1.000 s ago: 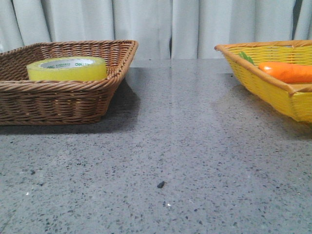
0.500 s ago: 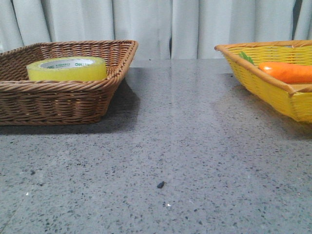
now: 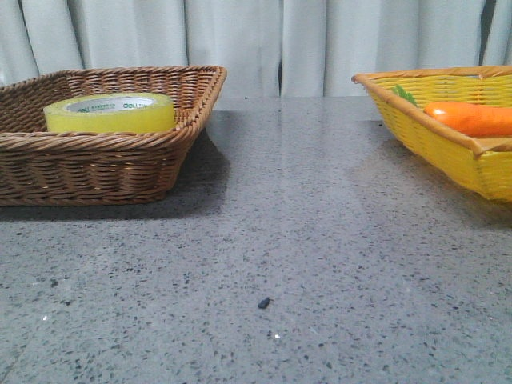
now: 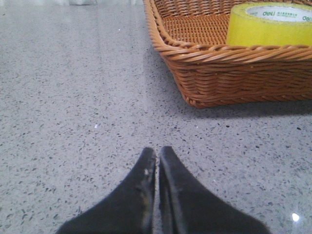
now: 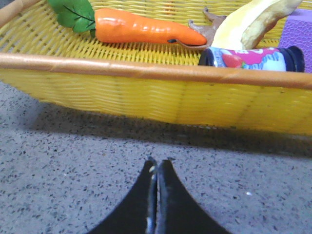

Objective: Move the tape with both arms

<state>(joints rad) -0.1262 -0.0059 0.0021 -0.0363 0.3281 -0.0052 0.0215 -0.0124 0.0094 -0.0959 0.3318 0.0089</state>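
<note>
The yellow tape roll [image 3: 110, 113] with a white "deli" core lies flat in the brown wicker basket [image 3: 96, 164] at the table's left. It also shows in the left wrist view [image 4: 270, 24], inside that basket [image 4: 229, 73]. My left gripper [image 4: 157, 151] is shut and empty, low over the grey table, outside the basket and apart from it. My right gripper [image 5: 158, 163] is shut and empty, over the table just in front of the yellow basket [image 5: 146, 97]. Neither gripper shows in the front view.
The yellow basket [image 3: 448, 148] at the right holds an orange carrot [image 3: 470, 118], seen too in the right wrist view [image 5: 146, 28], with a banana [image 5: 248, 22], a small bottle [image 5: 251, 57] and a purple object [image 5: 298, 31]. Grey speckled table [image 3: 280, 240] lies between the baskets.
</note>
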